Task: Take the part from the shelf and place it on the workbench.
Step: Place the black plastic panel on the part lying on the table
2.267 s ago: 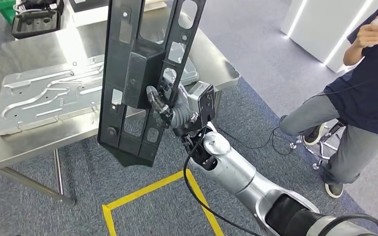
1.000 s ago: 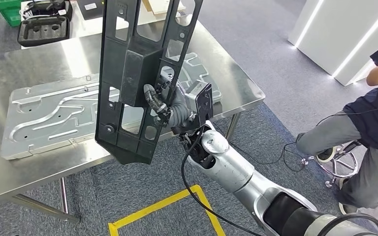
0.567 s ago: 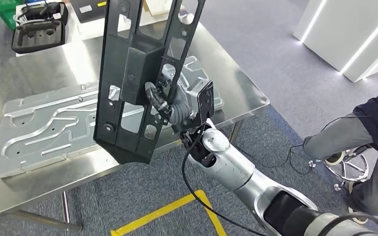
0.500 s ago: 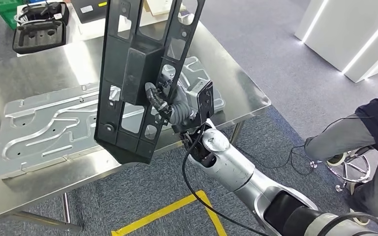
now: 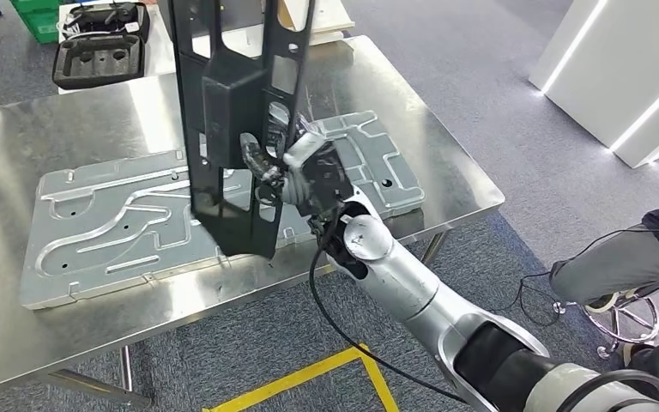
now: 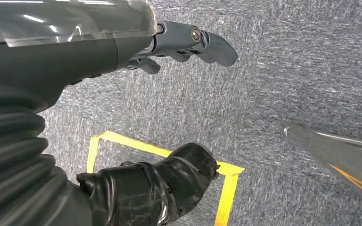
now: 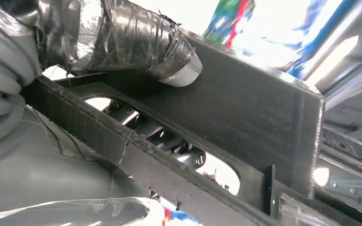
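Part: long black frame (image 5: 236,120), upright and held in the air above the workbench (image 5: 446,163), over a pressed metal panel (image 5: 111,223).
Right hand: right hand (image 5: 279,167) clamped on the frame's boxy middle, taped finger (image 7: 136,40) pressed flat on the black wall.
Left hand: left hand (image 6: 122,122) hangs over grey carpet and yellow floor tape (image 6: 228,188), fingers apart, holding nothing.
Behind: black foam case (image 5: 99,56) on the next table.

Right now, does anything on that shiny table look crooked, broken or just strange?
Nothing looks broken or spilled. The embossed metal panel lies flat on the workbench, slightly askew to its edges. The one unusual sight is the tall black part, held upright above the panel by the right hand, not yet set down.
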You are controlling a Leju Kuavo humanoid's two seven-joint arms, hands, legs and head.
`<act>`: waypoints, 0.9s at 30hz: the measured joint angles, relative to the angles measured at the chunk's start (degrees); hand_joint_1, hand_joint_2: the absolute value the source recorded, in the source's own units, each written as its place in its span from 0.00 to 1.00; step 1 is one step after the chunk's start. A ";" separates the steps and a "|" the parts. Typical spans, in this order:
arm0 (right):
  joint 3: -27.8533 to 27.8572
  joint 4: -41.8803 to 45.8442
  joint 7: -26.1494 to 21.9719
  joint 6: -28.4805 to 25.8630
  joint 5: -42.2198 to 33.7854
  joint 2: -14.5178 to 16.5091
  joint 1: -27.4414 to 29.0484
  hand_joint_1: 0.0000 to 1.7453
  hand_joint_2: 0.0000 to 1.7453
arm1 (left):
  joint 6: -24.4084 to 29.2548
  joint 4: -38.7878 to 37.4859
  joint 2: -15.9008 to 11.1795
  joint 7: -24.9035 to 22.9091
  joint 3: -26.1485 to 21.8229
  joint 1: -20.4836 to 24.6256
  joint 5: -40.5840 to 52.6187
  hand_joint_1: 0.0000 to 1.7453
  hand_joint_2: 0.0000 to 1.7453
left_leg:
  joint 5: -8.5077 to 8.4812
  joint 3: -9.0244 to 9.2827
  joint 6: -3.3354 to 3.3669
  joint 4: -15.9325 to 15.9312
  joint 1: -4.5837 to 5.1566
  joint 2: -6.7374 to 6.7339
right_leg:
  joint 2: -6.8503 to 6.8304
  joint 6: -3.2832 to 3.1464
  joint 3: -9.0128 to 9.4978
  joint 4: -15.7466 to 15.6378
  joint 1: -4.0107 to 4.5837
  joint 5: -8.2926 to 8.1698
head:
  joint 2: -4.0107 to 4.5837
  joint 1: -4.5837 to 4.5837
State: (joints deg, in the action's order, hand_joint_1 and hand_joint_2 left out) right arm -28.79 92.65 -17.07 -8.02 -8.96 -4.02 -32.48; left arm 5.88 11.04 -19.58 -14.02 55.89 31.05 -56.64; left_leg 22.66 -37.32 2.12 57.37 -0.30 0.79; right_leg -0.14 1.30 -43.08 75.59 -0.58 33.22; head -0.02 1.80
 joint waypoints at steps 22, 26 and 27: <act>-17.28 -43.92 14.10 17.73 44.20 -0.53 -29.88 1.00 1.00 | -11.22 -0.02 -2.34 -12.29 6.18 2.20 7.28 0.00 1.00 | -1.01 -2.30 -3.04 1.52 -0.02 -0.26 | 0.29 -1.78 7.19 -16.10 -0.11 -7.52 | 0.00 -0.09; -20.94 -50.92 11.75 19.01 46.90 -0.14 -31.25 0.75 0.75 | -10.37 -0.02 -2.43 -11.86 7.64 2.96 7.73 0.00 1.00 | -0.57 -1.50 -1.85 0.66 -0.17 -0.34 | 0.19 -0.86 6.84 -15.37 0.05 -6.61 | 0.00 0.02; -21.87 -52.47 11.29 18.78 47.40 -0.09 -31.40 0.50 0.50 | -9.77 -0.03 -2.39 -11.61 7.93 2.99 7.73 0.00 1.00 | -0.50 -1.25 -1.51 0.47 -0.31 -0.39 | 0.19 -0.63 5.77 -13.36 0.08 -5.63 | 0.00 0.10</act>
State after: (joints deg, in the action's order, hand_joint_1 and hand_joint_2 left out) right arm -50.66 40.18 -5.78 10.76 38.44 -4.11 -63.88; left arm -3.89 11.01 -21.98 -25.63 63.81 34.04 -48.90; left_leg 22.16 -38.57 0.62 57.83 -0.61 0.40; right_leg 0.05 0.66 -37.30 62.23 -0.50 27.60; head -0.02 1.90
